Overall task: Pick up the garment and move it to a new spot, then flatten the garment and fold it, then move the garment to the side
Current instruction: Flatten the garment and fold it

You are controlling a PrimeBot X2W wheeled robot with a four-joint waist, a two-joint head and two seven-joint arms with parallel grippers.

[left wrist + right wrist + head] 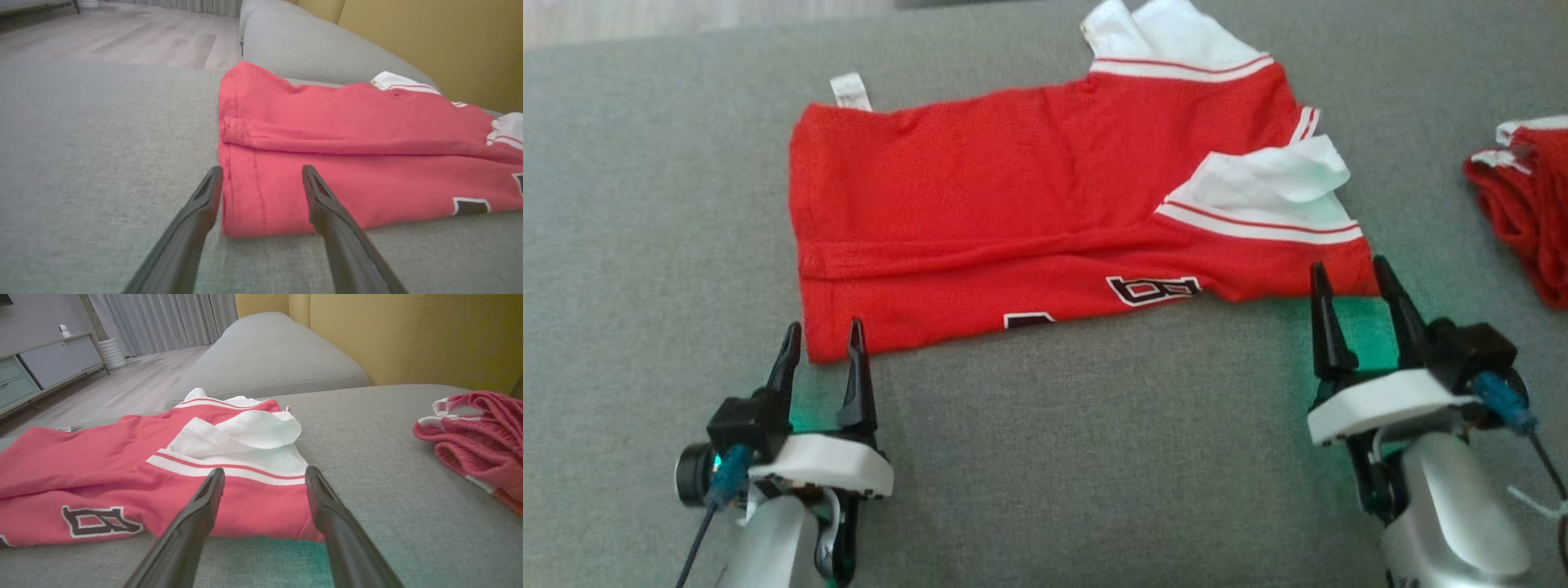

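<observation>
Red jersey (1013,204) laid flat; near corners framed between released jaws of left gripper (824,327) and right gripper (1348,263), nothing grasped; staging judged for fold.

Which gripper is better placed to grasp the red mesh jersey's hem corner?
Left: the open left gripper straddles that corner of the red mesh jersey; the right gripper is at the white-sleeved end.

Grey sofa cushion (388,428) under right gripper (264,470); yellow panel (408,335) ahead-right; wood floor (135,379), grey curtains (163,318), pale cabinet (57,361) ahead-left.
</observation>
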